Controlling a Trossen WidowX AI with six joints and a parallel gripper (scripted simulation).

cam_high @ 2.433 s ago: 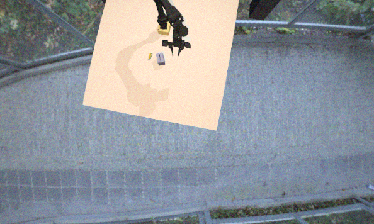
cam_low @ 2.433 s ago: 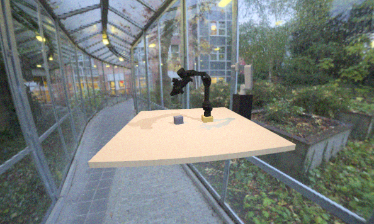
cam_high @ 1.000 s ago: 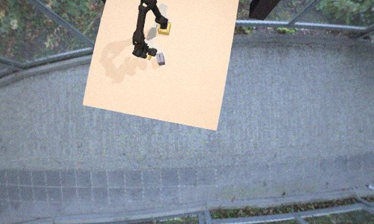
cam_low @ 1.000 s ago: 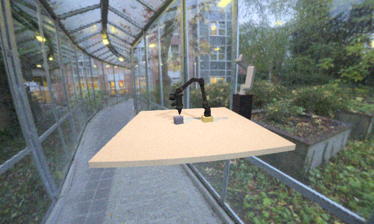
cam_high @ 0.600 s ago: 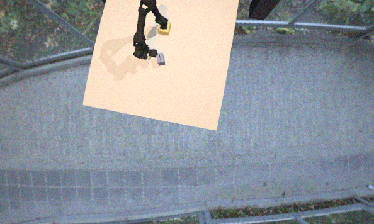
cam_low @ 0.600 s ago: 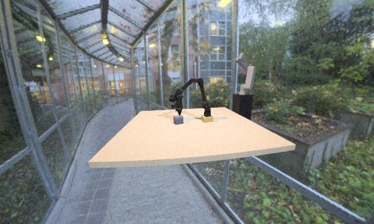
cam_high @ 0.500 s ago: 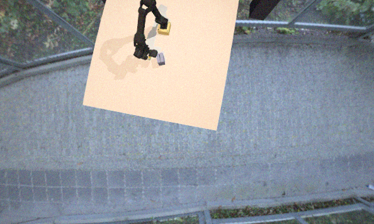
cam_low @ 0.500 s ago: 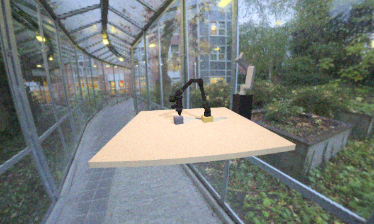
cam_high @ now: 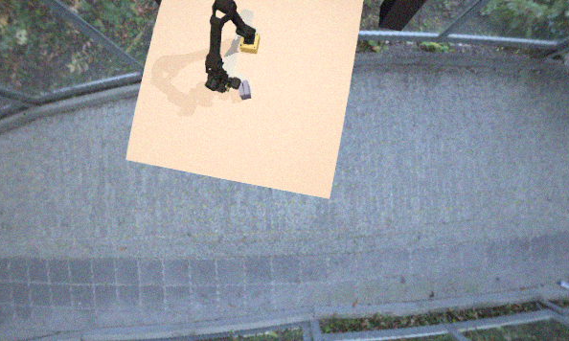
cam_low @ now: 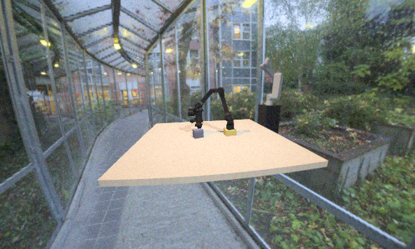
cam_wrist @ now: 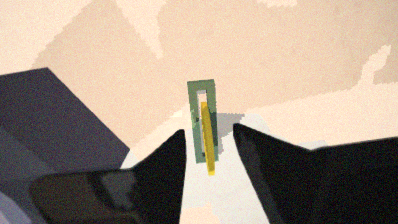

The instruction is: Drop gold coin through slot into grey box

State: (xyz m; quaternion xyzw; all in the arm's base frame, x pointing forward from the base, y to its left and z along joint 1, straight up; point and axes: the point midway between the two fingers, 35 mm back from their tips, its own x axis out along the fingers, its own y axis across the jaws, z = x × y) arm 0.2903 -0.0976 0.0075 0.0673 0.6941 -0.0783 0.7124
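In the wrist view the gold coin [cam_wrist: 207,142] stands on edge in the dark-green holder [cam_wrist: 201,84], seen edge-on. My gripper [cam_wrist: 209,132] [cam_high: 231,86] [cam_low: 198,125] is open, low over the holder, with one dark finger on each side of the coin and a gap to each. The closed grey box [cam_wrist: 50,115] [cam_high: 244,89] [cam_low: 198,133] sits close by on the left of the wrist view; its slot is not visible there. In the top and exterior views the coin and holder are too small to make out under the arm.
The arm's yellow base [cam_high: 249,44] [cam_low: 230,131] stands near the far edge of the pale orange table [cam_high: 269,144] [cam_low: 196,161]. The arm's shadow falls on the table to the left of the gripper.
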